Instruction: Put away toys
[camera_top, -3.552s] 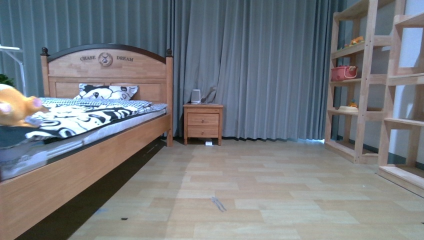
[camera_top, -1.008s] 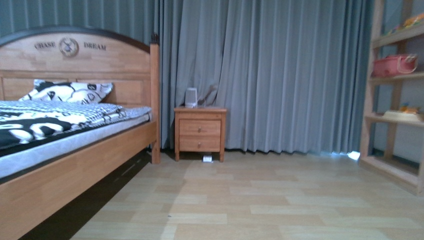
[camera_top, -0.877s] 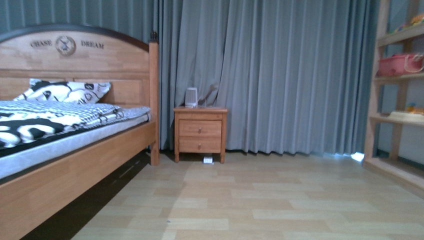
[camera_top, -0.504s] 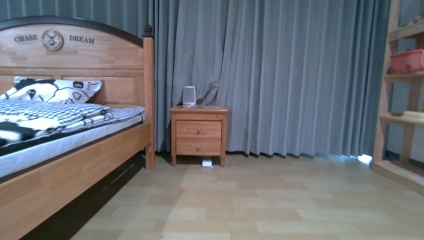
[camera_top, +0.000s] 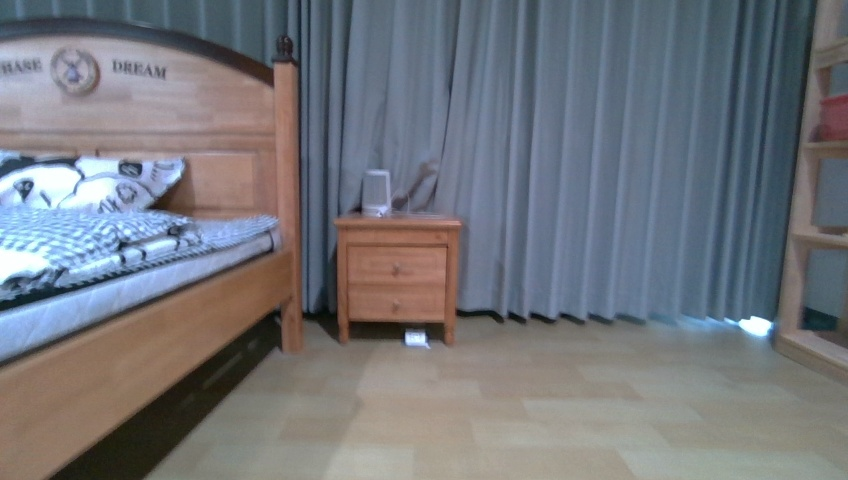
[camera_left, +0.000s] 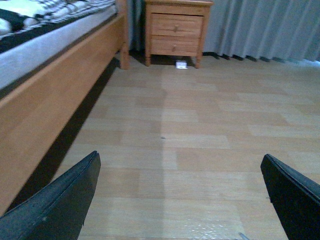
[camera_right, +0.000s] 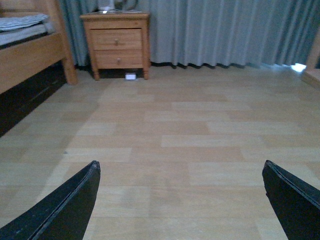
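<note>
Task prob. not done yet: no toy in any view, so can't tell where. Spread wide w/ nothing inside: left claw (camera_left: 180, 156), right claw (camera_right: 181, 165). Bed, floor (camera_top: 560, 400), shelf (camera_top: 818, 238), nightstand, curtains around. Left to do: find toy, grab, stow.

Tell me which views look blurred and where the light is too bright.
Front view: slightly soft overall; bright spot under the curtain near the shelf. Left wrist view: dark fingers lack detail; faint sheen on the floor. Right wrist view: same bright spot.
</note>
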